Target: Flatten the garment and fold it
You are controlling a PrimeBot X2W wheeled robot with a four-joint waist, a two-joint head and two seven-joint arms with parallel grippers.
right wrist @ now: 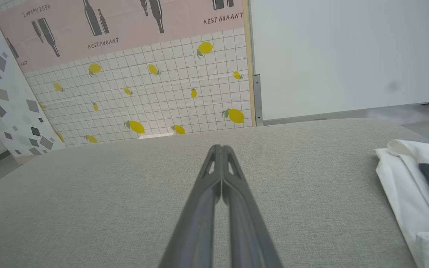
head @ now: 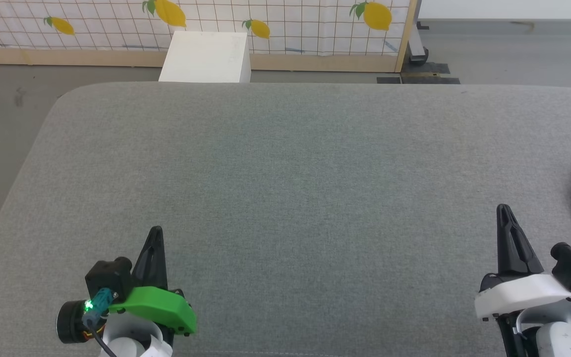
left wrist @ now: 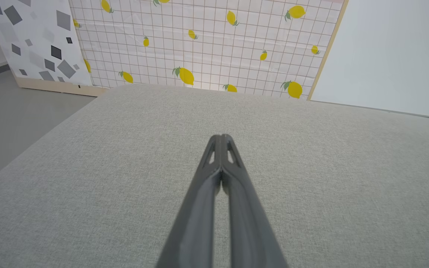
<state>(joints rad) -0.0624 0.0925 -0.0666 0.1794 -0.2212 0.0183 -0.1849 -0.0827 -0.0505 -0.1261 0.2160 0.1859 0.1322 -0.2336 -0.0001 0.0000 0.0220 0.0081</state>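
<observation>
A: Grey woven pad point(head: 285, 163), bare btwn the two arms. L gripper point(left wrist: 221, 138): fingers pressed tip to tip, nothing in 'em. R gripper point(right wrist: 221, 147): same, closed on air.

B: And the garment point(right wrist: 404, 175)?

A: Off to the R gripper's right, near it and a touch ahead of the tips, not touching. It's bunched, white w/ a bit of black showing in the folds. Well apart from the L gripper, clear across the pad.

B: So the step in hand's the fetch, I'd say. Nothing flattened yet.

A: Agreed, very early. To do it right, I reckon: part the R fingers first, before swinging right. Come in low along the pad and pinch one layer at the near white edge, not the whole heap. Then drag it toward the middle, in front of both arms.

B: And L?

A: Prob. best to wait w/ fingers parted, ready for a 2nd corner. Can't tell yet which edge is hem or neck.
</observation>
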